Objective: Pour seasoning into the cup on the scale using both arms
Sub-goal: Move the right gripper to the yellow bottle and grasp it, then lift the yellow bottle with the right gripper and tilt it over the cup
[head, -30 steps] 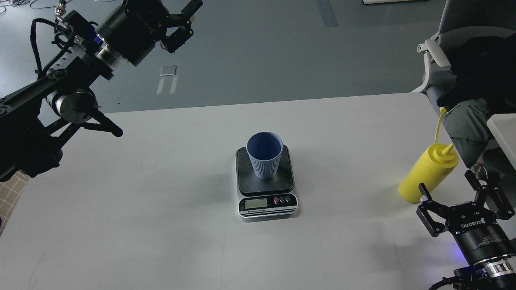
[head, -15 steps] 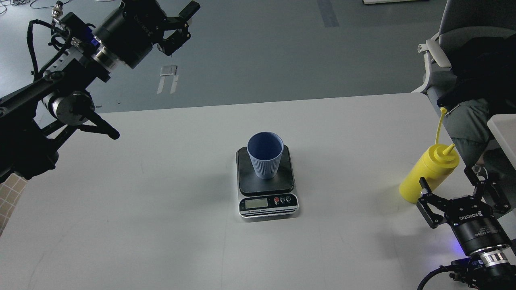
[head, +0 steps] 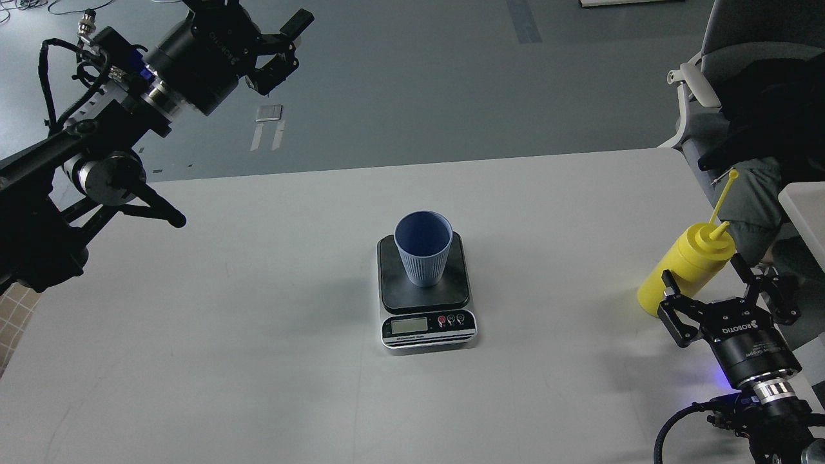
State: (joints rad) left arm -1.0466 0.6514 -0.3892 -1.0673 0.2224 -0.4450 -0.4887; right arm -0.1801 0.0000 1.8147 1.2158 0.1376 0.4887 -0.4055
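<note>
The light-blue ribbed cup (head: 422, 248) stands upright on the dark plate of the scale (head: 428, 325) at the table's middle. The yellow seasoning bottle (head: 689, 258) stands near the table's right edge, its cap strap sticking up to the right. My right gripper (head: 704, 276) is open, with one finger on each side of the bottle's lower body; I cannot tell whether they touch it. My left gripper (head: 291, 44) is open and empty, held high over the floor beyond the table's far left.
A grey chair (head: 741, 38) with dark clothing on it stands past the table's right far corner. A white surface (head: 805, 206) juts in at the right edge. The white table (head: 225, 322) spreads around the scale.
My right gripper has moved forward until its fingers flank the bottle. The bottle's strap has swung further to the right. My left arm has drifted slightly left.
</note>
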